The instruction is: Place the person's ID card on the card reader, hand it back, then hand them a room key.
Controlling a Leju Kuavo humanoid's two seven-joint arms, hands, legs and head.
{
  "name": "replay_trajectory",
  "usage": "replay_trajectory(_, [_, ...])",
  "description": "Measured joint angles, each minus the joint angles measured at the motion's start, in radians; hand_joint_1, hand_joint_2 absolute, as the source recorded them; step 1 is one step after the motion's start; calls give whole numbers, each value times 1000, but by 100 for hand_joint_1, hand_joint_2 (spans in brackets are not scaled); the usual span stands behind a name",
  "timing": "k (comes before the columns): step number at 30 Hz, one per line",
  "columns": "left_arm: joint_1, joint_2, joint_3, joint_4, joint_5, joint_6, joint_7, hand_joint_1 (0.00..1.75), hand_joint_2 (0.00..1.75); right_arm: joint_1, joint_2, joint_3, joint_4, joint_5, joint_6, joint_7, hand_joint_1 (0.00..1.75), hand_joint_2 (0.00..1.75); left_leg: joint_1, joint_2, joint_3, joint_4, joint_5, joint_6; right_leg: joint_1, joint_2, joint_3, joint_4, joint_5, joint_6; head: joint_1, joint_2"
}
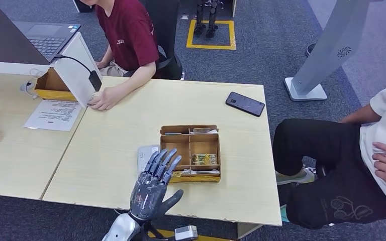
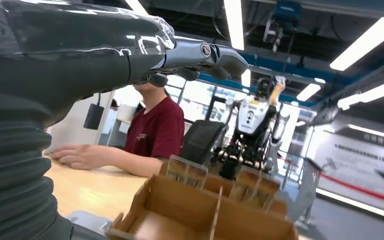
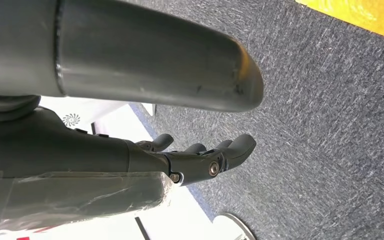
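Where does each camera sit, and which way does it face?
Head view: high on the robot, facing forward and down at the table; the left robot hand shows, open, beside the cardboard box.
Left wrist view: behind the left robot hand, looking low across the table toward the person in the red shirt.
Right wrist view: on the hanging arm, facing the carpet; the right robot hand shows.
Head and left wrist views share the box and that person.
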Motion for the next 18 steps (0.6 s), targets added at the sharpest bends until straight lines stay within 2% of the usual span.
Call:
replay_trajectory(6, [-15, -13, 1, 91, -10, 1, 4, 0, 175, 0, 0, -6, 0, 2, 0, -1, 0, 0, 0, 0, 0, 0, 0, 0, 0, 0, 0, 0, 0, 0, 0, 0])
replay_trajectory(14, [-26, -23, 2, 142, -7, 2, -1, 0, 175, 0, 0, -13, 0, 2, 0, 0, 0, 0, 0, 0, 0, 0, 0, 0, 0, 0, 0, 0, 0, 0, 0, 0])
replay_trajectory(18, [-39, -23, 7, 159, -44, 2, 39, 0, 175, 0, 0, -13, 0, 4, 1, 0, 0, 0, 0, 0, 0, 0, 0, 0, 0, 0, 0, 0, 0, 0, 0, 0])
